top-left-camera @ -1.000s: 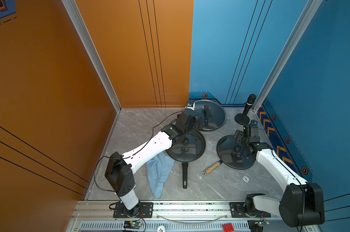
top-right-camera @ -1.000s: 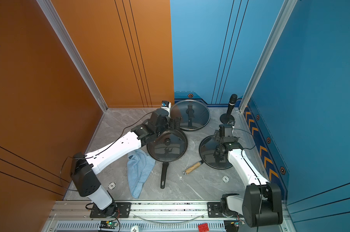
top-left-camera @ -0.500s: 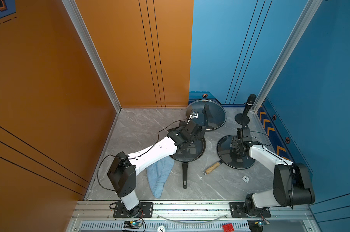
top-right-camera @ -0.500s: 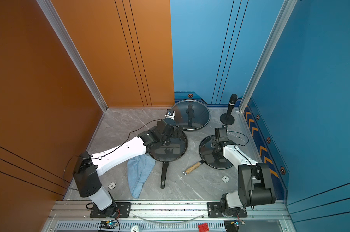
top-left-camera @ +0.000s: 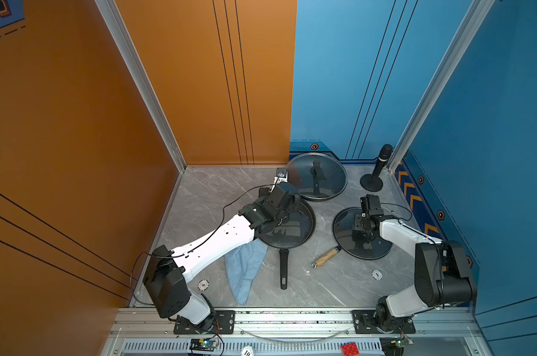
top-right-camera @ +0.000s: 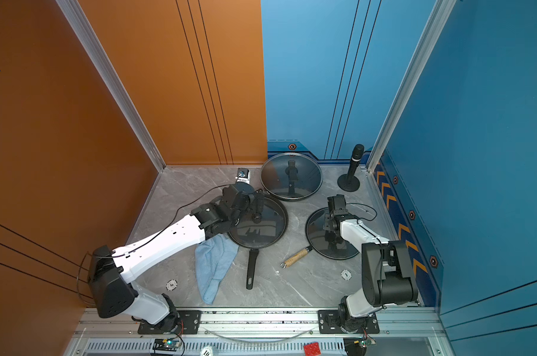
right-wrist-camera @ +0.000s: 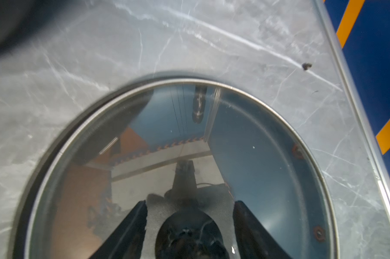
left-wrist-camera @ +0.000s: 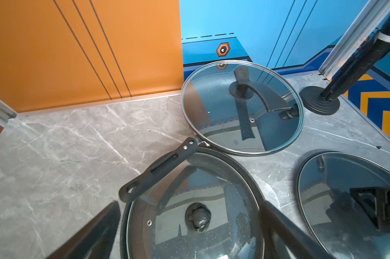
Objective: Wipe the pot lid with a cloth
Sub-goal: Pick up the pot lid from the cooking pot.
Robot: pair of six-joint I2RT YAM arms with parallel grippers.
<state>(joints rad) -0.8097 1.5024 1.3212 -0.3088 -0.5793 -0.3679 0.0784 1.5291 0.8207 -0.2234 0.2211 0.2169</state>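
Note:
Three glass lids sit on dark pans. My left gripper [top-left-camera: 288,210] [left-wrist-camera: 189,205] is open, well above the middle pot lid [top-left-camera: 295,232] [top-right-camera: 262,231], and its fingers stand wide on either side of the black knob [left-wrist-camera: 197,216]. My right gripper [top-left-camera: 364,226] [right-wrist-camera: 189,203] is down on the right lid [top-left-camera: 342,229] [right-wrist-camera: 256,145]. Its fingers flank that knob [right-wrist-camera: 189,233] with a small gap on each side. The light-blue cloth [top-left-camera: 245,271] [top-right-camera: 211,268] lies crumpled on the table under my left forearm, and neither gripper touches it.
A third lid [top-left-camera: 316,177] on its pan sits by the back wall. A microphone on a stand [top-left-camera: 376,172] is at the back right. A black pan handle [top-left-camera: 284,268] and a wooden one [top-left-camera: 325,257] point toward the front. Two white tokens [top-left-camera: 203,285] [top-left-camera: 376,274] lie on the table.
My left gripper has moved left and a little toward the front, still raised above the middle lid. My right gripper's jaws have narrowed around the right lid's knob and that arm has folded back.

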